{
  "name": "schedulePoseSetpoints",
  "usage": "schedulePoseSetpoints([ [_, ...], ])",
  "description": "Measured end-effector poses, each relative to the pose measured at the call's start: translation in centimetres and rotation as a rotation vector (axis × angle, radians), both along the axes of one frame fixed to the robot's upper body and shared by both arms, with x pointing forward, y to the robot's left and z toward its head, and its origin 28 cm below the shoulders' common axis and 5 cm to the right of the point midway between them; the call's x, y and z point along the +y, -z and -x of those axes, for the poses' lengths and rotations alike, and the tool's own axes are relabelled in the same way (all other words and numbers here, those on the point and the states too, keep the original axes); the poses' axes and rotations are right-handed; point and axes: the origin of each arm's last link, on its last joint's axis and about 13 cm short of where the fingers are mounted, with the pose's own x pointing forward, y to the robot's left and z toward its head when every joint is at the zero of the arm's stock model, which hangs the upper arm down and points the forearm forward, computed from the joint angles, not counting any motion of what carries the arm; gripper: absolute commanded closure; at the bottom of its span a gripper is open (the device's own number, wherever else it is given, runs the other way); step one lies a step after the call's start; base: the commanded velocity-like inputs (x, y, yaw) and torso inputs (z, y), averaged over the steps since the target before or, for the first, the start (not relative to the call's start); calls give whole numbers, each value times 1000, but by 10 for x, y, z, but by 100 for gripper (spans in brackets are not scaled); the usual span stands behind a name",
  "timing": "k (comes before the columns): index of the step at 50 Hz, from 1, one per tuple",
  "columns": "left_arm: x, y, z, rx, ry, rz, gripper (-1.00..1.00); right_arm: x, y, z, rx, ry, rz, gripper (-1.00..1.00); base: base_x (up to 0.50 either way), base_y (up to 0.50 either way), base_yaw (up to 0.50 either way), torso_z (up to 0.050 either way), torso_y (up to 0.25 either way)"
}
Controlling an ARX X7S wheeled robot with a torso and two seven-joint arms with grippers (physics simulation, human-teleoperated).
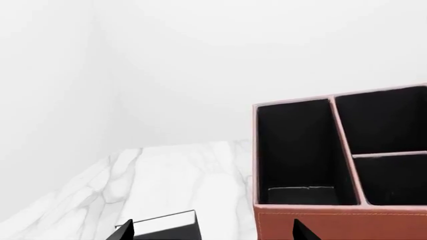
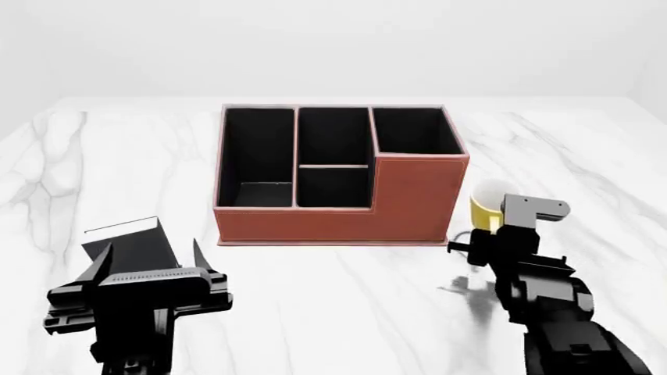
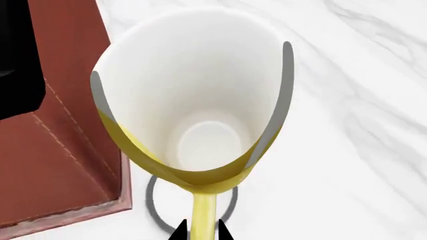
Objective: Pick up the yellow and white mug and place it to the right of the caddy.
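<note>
One yellow and white mug (image 2: 482,205) is held upright just above the white marble bench (image 2: 344,305), just to the right of the one caddy (image 2: 339,223) and close beside its taller right wall. In the right wrist view the mug (image 3: 193,100) shows its white inside from above, with its yellow handle (image 3: 203,212) pointing toward the camera and the caddy's brown side (image 3: 60,150) next to it.

There are two tools. The right tool (image 2: 482,244) sits directly near of the mug, and its two dark fingertips (image 3: 180,232) pinch the handle between them. The left tool (image 2: 146,254) hangs over the near left part of the bench with its two fingers spread apart, gripping nothing.

The caddy is reddish brown with four black-lined compartments: one long one on the left, two smaller ones in the middle, and one in the raised right corner. One small black box with a white edge (image 2: 130,238) rests on the bench left of the caddy, under the left tool; it also appears in the left wrist view (image 1: 167,225) beside the caddy's corner (image 1: 333,215).
</note>
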Motion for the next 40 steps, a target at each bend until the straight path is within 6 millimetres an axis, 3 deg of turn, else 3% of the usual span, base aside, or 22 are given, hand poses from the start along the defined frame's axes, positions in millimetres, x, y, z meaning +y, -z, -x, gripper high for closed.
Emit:
schedulePoseSetpoints([
  [36,0,0,0,1,1,2,-100,9,10,6,90,-6,-13,100,0,0,0,0,1],
  [37,0,0,0,1,2,2,-100,8,10,6,91,-6,-13,-100,0,0,0,0,0],
  [40,0,0,0,0,2,2,-100,8,9,6,89,-7,-9,-100,0,0,0,0,0],
])
